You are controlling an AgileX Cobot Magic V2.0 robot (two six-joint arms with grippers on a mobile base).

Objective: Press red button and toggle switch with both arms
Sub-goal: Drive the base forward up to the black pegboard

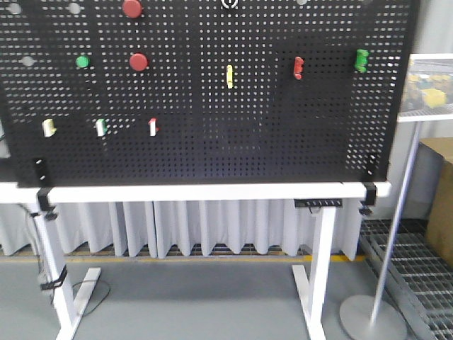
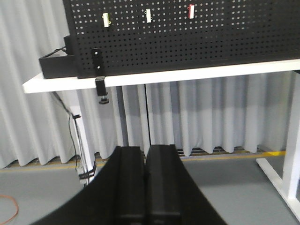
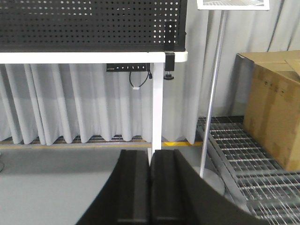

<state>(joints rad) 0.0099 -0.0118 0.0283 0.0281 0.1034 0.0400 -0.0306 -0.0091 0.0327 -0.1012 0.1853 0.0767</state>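
Two red buttons sit on the upright black pegboard at upper left, one at the top edge and one below it. The toggle switch, a white ring, is cut by the top edge at the middle. Neither arm shows in the front view. In the left wrist view, my left gripper is shut and empty, low and well back from the board. My right gripper is likewise shut with nothing in it, facing the table's right leg.
The board also carries a green button, three small rockers, and yellow, red and green handles. It stands on a white table. A sign pole, cardboard box and floor grate are at right.
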